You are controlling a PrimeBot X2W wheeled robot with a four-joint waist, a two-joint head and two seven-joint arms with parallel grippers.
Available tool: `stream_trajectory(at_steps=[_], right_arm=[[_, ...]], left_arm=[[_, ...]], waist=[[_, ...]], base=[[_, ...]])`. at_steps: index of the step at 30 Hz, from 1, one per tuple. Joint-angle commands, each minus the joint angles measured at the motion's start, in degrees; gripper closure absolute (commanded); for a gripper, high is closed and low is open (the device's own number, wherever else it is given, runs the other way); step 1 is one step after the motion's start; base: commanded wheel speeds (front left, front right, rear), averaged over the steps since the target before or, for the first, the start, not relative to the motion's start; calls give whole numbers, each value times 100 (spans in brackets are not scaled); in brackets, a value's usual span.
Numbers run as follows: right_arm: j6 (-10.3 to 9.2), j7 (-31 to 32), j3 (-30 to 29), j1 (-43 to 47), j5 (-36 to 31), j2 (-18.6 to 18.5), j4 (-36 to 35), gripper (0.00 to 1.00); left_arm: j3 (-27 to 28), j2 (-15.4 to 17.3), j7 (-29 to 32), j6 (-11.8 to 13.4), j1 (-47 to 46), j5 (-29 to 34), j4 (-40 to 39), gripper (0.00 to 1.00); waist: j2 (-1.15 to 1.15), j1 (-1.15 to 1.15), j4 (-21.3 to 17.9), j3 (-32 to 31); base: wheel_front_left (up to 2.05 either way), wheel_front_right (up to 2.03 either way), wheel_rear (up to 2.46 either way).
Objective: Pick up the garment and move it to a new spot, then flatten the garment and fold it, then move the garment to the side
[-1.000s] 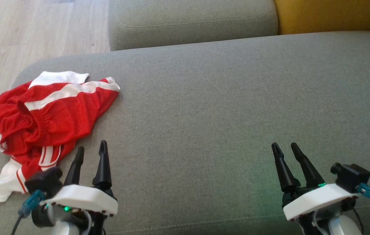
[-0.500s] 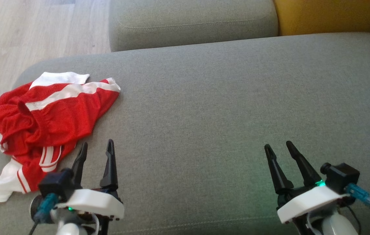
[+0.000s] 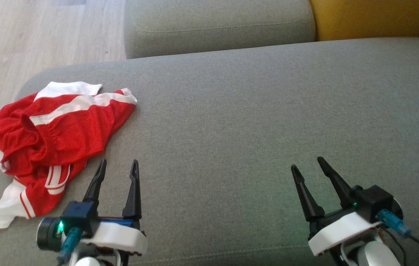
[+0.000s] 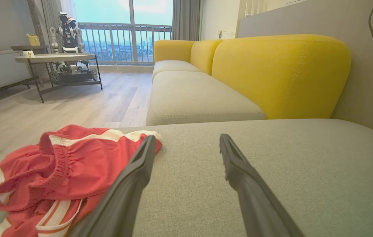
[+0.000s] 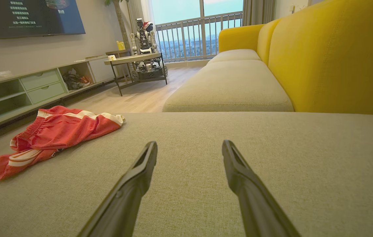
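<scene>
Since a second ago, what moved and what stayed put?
The left end effector and the right end effector each slid a little inward, toward each other, above the sofa. Nothing was grabbed: both stayed open. The red shorts stayed crumpled at the sofa's left end.

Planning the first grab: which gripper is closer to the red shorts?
The left gripper: its open jaws sit beside the red shorts at the left end of the cushion. The right gripper is far off across it.
</scene>
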Motion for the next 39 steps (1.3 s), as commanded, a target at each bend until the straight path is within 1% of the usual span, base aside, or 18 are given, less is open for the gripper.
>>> stream_trajectory(at_steps=[1, 11, 20, 26, 32, 39], right_arm=[[-1, -108, 149, -320, -173, -68, -237, 0], [-1, -277, 144, -325, -843, -75, -195, 0], [-1, -277, 110, -331, -822, -75, -70, 0], [-1, -277, 112, -313, -826, -75, -54, 0], [-1, -277, 170, -251, -839, -75, -62, 0], [-1, -277, 220, -141, -839, -75, -72, 0]], left_arm=[[134, 31, -80, 4, -140, 182, -258, 0], [219, -84, -247, -98, -18, 725, -254, 0], [453, -252, -247, -363, 18, 627, -49, 0], [593, -358, -247, -478, 51, 578, 87, 0], [696, -426, -247, -571, 34, 570, 261, 0], [797, -482, -247, -574, 91, 587, 273, 0]], waist=[[0, 0, 5, -1], [0, 0, 25, -10], [0, 0, 45, -8], [0, 0, 80, -27], [0, 0, 327, -60], [0, 0, 846, -123]], base=[[0, 0, 0], [0, 0, 0], [0, 0, 0], [0, 0, 0], [0, 0, 0], [0, 0, 0]])
